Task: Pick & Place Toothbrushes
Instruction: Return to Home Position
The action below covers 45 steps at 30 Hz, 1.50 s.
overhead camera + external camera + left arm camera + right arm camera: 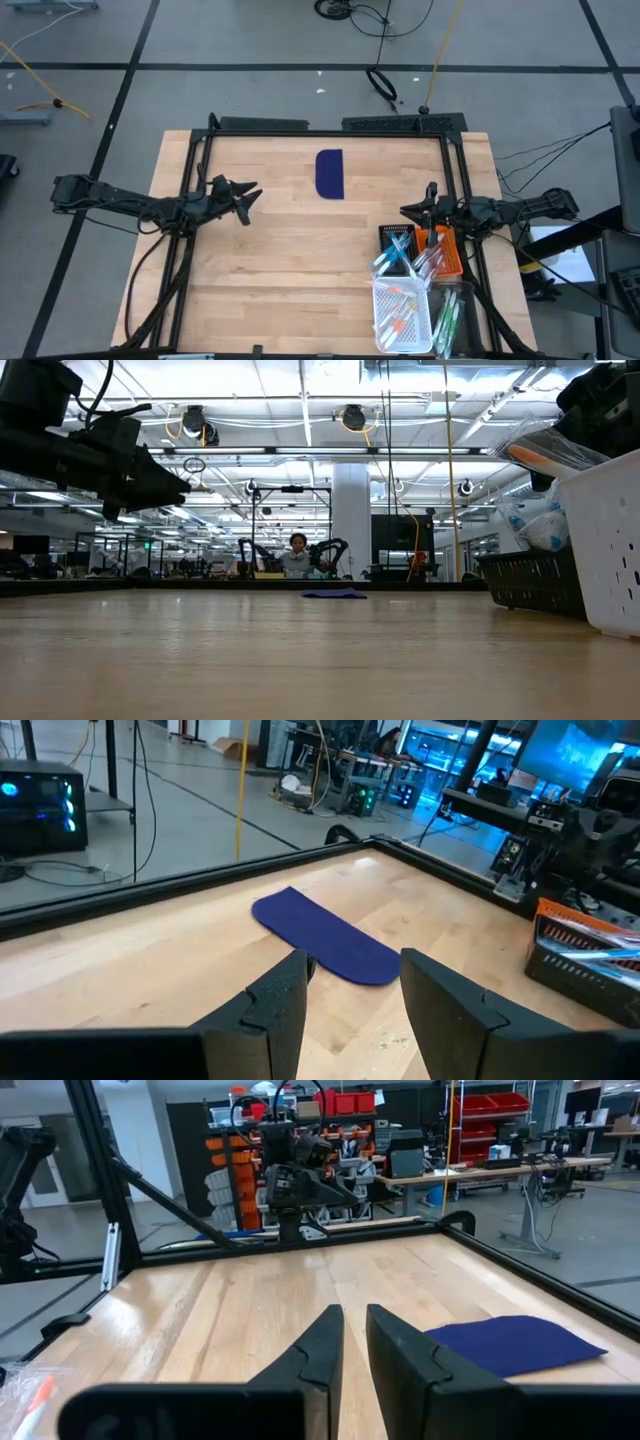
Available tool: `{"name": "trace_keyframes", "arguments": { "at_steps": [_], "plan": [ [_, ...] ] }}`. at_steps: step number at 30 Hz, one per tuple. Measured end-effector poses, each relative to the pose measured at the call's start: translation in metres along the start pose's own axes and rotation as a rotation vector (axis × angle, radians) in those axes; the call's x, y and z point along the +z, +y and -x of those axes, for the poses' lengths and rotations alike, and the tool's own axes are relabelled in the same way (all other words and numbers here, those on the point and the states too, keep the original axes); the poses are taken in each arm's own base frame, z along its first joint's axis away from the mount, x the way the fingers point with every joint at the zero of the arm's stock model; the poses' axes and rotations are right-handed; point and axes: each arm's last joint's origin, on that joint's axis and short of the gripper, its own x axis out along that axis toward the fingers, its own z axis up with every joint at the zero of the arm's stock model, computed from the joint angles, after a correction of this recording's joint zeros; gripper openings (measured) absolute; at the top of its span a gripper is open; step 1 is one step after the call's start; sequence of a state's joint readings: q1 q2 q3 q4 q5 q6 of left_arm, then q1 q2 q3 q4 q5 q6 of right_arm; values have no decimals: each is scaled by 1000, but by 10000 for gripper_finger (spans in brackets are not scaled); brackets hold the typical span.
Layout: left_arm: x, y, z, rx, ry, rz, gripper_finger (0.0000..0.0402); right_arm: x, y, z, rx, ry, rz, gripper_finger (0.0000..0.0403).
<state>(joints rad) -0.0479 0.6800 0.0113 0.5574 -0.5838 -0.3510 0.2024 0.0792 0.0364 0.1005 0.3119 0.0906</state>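
The toothbrushes sit in baskets at the table's right near corner. Light blue ones (392, 255) stick out of a black basket (386, 236). Orange and pink ones (400, 320) lie in a white basket (378, 300), and green ones (448, 318) lie beside it. Clear-wrapped ones (430, 258) rest in an orange basket (450, 262). My left gripper (248, 197) (355, 990) hangs open above the table's left half, pointing right. My right gripper (413, 207) (353, 1342) hovers just beyond the black basket, pointing left, with a narrow gap between its fingers.
A dark blue flat rectangle (329, 173) (325, 935) lies on the far middle of the table. A dark metal frame (320, 131) runs along the table's edges. Bare wood spreads across the middle and the near left. A person (297, 555) sits far behind the table.
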Motion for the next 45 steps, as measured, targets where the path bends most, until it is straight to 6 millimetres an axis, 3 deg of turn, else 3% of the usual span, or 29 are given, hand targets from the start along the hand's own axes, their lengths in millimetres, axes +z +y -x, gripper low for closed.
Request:
{"name": "trace_keyframes", "arguments": {
  "at_steps": [13,21,28,36,45],
  "plan": [
    [0,0,0,-2,0,-5,161,1,0,1,2,-17,-5,45],
    [0,0,0,-2,2,-6,161,14,-6,5,-59,-153,-43,45],
    [0,0,0,0,6,-11,161,11,-12,4,-137,-134,-60,39],
    [0,0,0,0,5,-10,161,3,-7,3,68,-44,-35,40],
    [0,0,0,0,5,-10,161,5,-6,3,97,-54,-36,41]
  ]
}}
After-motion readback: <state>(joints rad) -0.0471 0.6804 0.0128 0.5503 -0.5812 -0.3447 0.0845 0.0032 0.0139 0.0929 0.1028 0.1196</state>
